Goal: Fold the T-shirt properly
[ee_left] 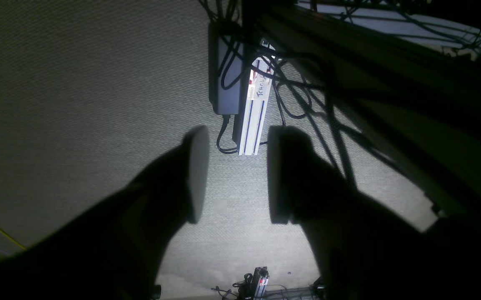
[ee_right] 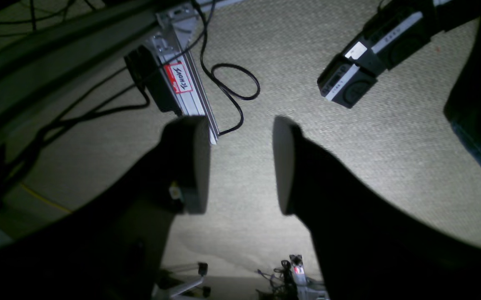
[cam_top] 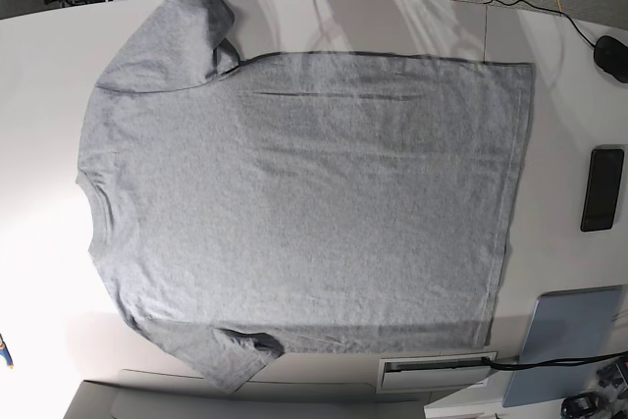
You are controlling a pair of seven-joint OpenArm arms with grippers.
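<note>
Close up, the left gripper (ee_left: 234, 175) and the right gripper (ee_right: 240, 164) both hang with their two fingers apart, holding nothing, likely waiting to start. Below them are carpet floor (ee_right: 369, 137), cables, aluminium rails and black devices. Farther off, one grey T-shirt (cam_top: 304, 213) lies spread flat on the white table (cam_top: 39, 76), plain side up, ready for folding. One black phone (cam_top: 601, 188) rests beside it.

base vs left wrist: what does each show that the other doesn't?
Base only: the T-shirt spread flat, plain side up, neck at the view's left, on the white table, plus a black phone. Left wrist only: the left pincer, open and empty, over carpet, an aluminium rail and cables. Shared: nothing clearly; neither arm appears in base.
</note>
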